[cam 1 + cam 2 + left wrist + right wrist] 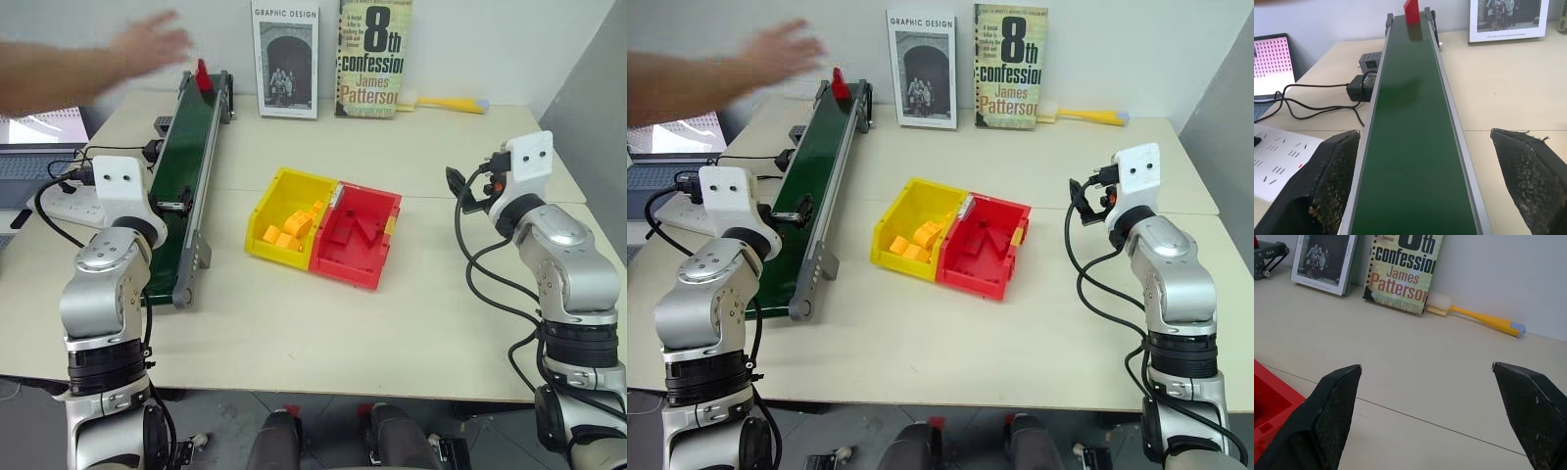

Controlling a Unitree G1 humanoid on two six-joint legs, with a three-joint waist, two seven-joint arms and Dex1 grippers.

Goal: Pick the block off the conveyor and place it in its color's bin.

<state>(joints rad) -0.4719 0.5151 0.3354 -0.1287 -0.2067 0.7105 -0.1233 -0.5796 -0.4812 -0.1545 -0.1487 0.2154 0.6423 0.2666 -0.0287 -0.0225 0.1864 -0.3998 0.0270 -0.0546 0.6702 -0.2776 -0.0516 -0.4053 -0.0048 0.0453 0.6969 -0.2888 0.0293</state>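
While waiting at the near end of the long dark green conveyor belt with grey metal side rails (186, 186), holds the left gripper (1425, 196) level over the belt, its two black fingers (1327, 181) spread wide to either side of the rails and gripping nothing. Finds the small red plastic toy brick (1412, 11) standing upright at the belt's far end, dead ahead of that claw along the belt's long axis and well apart from it. Runs that long axis away from the robot, so places the brick straight up the lane that the spread fingers frame. Shows a person's hand (147, 44) blurred in the air just beside the far end, near the brick but not seen touching it.

Keeps the right gripper (1435, 416) out on the opposite side of the table, jaws likewise wide apart and empty, facing two upright books and a yellow-handled brush (1479, 319) at the wall. Puts the left arm clearly nearer the belt, and so probably the one to make the pick.

Sets the bright red rectangular open-top plastic tray (387, 211) mid-table between the arms, joined to a like yellow tray (274, 186), with red bricks already inside it and orange-yellow bricks (289, 230) in its neighbour. Leaves the pick not yet begun; likely calls for the brick to ride closer, or a long reach up the belt.
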